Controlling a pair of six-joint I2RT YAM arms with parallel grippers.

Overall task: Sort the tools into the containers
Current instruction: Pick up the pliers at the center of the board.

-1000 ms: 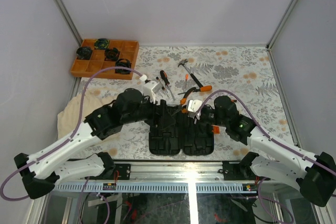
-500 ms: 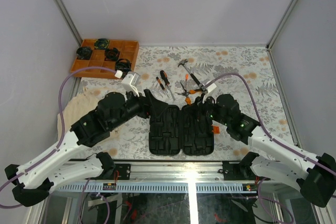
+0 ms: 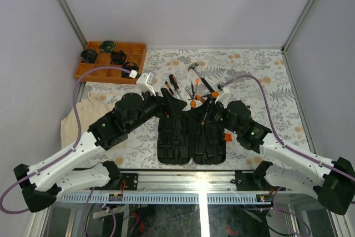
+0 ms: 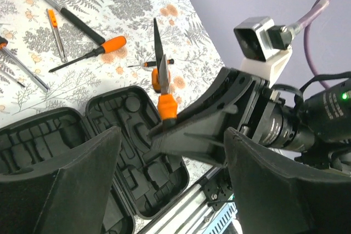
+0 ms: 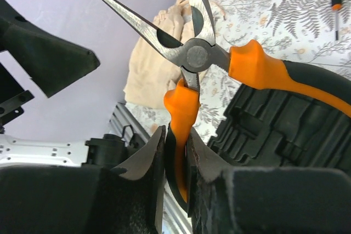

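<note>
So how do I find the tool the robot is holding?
Find the big black tool case lying open at the near edge of the table. Just over it, the right gripper pinches the pliers by one orange handle. They are the only tool off the table, with two pointy steel jaws spread apart, unlike the straight screwdrivers lying beyond.

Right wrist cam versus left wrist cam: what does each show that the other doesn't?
Right wrist only: a close view of the right gripper clamped on one handle of the pliers, and a beige cloth. Left wrist only: the hammer and the right arm's camera. Both: the pliers and the open case.
</note>
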